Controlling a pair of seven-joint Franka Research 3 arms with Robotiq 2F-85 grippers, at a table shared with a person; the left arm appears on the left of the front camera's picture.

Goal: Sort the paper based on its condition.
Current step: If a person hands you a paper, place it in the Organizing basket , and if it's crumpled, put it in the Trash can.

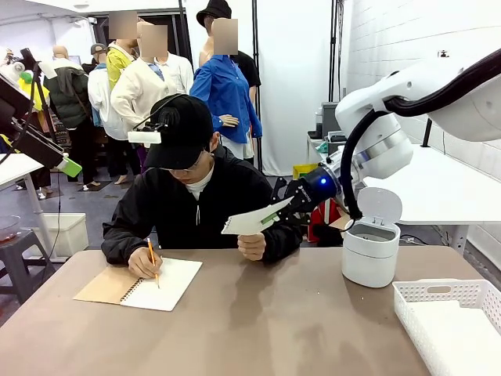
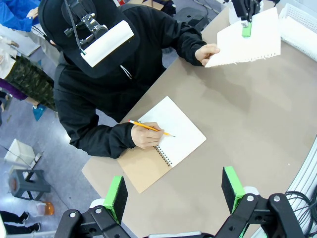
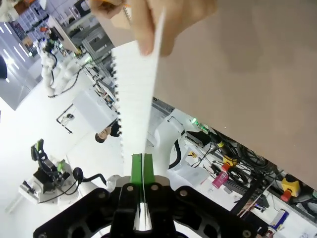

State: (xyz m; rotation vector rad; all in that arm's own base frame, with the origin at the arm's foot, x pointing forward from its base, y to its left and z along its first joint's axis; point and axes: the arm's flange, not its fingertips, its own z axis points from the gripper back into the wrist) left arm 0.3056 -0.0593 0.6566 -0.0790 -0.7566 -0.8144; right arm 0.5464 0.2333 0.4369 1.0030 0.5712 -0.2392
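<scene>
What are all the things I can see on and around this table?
Paper sheet: one, white, flat, held above the table between the person's hand and the right gripper.
Notebook: one, tan cover, open at a white page, on the table's left.
Pencil: one, yellow, over the notebook.
Bin: one, white, lid up, on the table's right.
Basket: one, white, at the right edge.
Table: one, brown.
Person's hands: one on the sheet, one writing.
Left gripper: jaws open, above the table.
Right gripper: jaws shut on the sheet.

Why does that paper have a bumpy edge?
The paper, pinched by the right gripper and held by the person's hand, has one ragged edge of torn spiral holes. Otherwise it looks flat, not crumpled.
</scene>
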